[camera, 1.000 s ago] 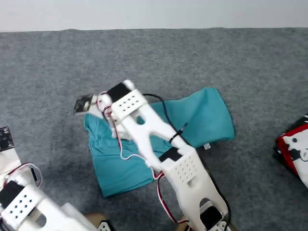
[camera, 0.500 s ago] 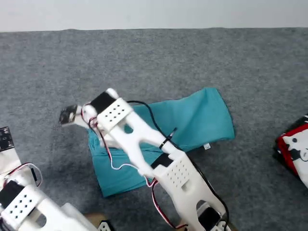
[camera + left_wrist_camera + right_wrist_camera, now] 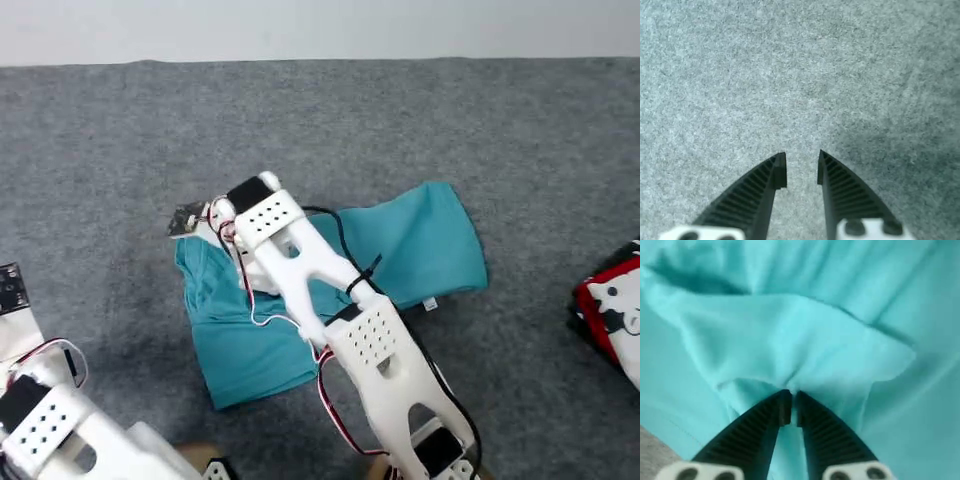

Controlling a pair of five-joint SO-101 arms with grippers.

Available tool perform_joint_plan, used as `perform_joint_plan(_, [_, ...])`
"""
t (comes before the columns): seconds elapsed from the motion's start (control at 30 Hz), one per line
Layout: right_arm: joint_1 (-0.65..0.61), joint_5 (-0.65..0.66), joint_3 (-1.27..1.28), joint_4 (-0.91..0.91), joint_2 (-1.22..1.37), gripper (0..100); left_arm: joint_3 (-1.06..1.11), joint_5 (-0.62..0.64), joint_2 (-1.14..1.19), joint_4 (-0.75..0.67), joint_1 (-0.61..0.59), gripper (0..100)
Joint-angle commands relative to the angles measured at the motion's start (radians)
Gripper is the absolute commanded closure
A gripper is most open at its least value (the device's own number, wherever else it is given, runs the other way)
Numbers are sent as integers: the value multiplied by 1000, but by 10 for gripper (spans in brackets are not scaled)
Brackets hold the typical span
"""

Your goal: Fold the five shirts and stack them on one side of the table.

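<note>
A teal shirt [image 3: 420, 245] lies crumpled in the middle of the grey table [image 3: 330, 120]. The right arm [image 3: 330, 300] stretches over it from the front edge, its wrist above the shirt's left part. In the right wrist view, my right gripper [image 3: 790, 407] is shut on a pinched fold of the teal shirt [image 3: 805, 325], and the cloth bunches up around the tips. The left arm [image 3: 40, 425] stays at the front left corner. My left gripper [image 3: 801, 170] is open above bare grey table [image 3: 790, 65], with nothing between its fingers.
A folded red, white and black shirt [image 3: 612, 310] lies at the table's right edge. A pale wall runs behind the table's far edge [image 3: 320, 62]. Grey surface stretches to the left of and behind the teal shirt.
The right wrist swung left past the shirt's edge half a second ago and has come back to the right. The shirt's left edge now looks bunched. The left arm stayed still.
</note>
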Motion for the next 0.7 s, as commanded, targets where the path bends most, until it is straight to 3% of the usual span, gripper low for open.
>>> perform_joint_plan(0.0, [-76,-35,-11,41,-24,986,-8,-2,-15,-23,6,885])
perform_joint_plan(0.17, [-116,-35,15,41,-87,984,-10,-3,-17,-23,6,885])
perform_joint_plan(0.33, [-56,-35,17,41,-211,975,-10,-3,-17,-23,6,885])
perform_joint_plan(0.5, [7,-35,21,41,-282,867,-10,-3,-15,-23,6,885])
perform_joint_plan(0.67, [81,-34,64,41,-277,866,-10,-3,-17,-23,6,885])
